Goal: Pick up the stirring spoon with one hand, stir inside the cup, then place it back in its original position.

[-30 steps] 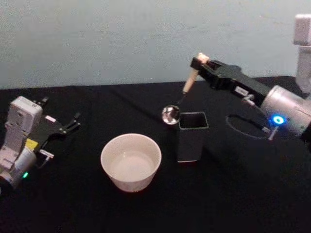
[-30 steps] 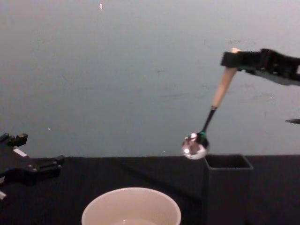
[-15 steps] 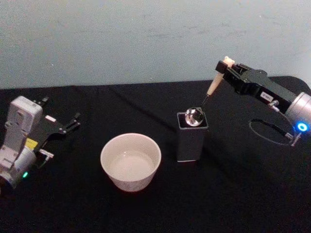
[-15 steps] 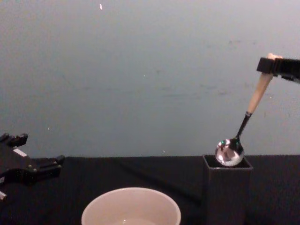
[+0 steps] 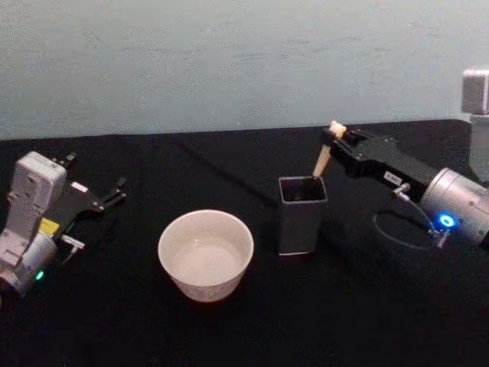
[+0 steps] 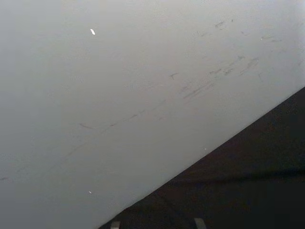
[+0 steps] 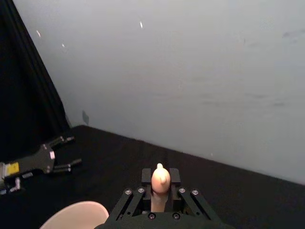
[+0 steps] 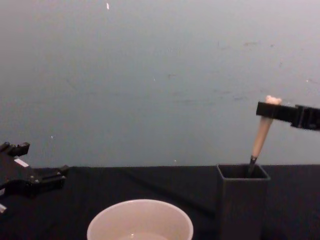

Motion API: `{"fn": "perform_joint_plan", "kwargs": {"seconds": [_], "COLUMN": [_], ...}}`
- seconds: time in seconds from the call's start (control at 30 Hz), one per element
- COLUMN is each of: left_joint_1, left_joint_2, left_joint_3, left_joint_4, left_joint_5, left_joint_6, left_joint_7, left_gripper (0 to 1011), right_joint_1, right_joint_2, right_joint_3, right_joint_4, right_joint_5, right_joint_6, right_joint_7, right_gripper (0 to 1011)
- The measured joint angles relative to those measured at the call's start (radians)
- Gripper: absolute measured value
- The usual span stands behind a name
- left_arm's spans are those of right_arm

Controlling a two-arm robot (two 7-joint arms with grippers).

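Note:
The stirring spoon (image 5: 322,161) stands tilted in the dark grey square holder (image 5: 300,222); its bowl and dark stem are down inside and its beige handle (image 8: 261,137) sticks out. My right gripper (image 5: 335,134) is shut on the handle's top, seen from the side in the chest view (image 8: 269,109). The bear head (image 7: 160,177) pokes up between the fingers. The cream-white cup (image 5: 205,288) sits left of the holder, apart from it. My left gripper (image 5: 114,191) rests open at the table's left.
The black table (image 5: 359,306) runs back to a pale wall. The cup's rim (image 8: 140,204) and the holder (image 8: 242,200) stand close in front of the chest camera. The left gripper (image 7: 57,155) lies far across the table in the right wrist view.
My right gripper has lowered the spoon: its shiny bowl, over the holder's mouth half a second ago, has sunk inside. A second ago it hung between the cup and the holder. The left arm has not moved.

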Motion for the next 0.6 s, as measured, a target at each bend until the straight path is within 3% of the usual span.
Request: {"fn": "perform_joint_plan", "kwargs": {"seconds": [0.6], "left_joint_1": [0.0], "left_joint_2": [0.0], "left_joint_3": [0.0], "left_joint_4": [0.0], "left_joint_5": [0.0], "left_joint_6": [0.0], "left_joint_7": [0.0], "left_gripper": [1001], "right_joint_1": [0.011], "right_joint_2": [-0.022], "right_joint_3": [-0.041], "right_joint_4": [0.05], "right_joint_5": [-0.059], "right_joint_6": [0.022], "right_joint_7": [0.003], "right_gripper": [225]}}
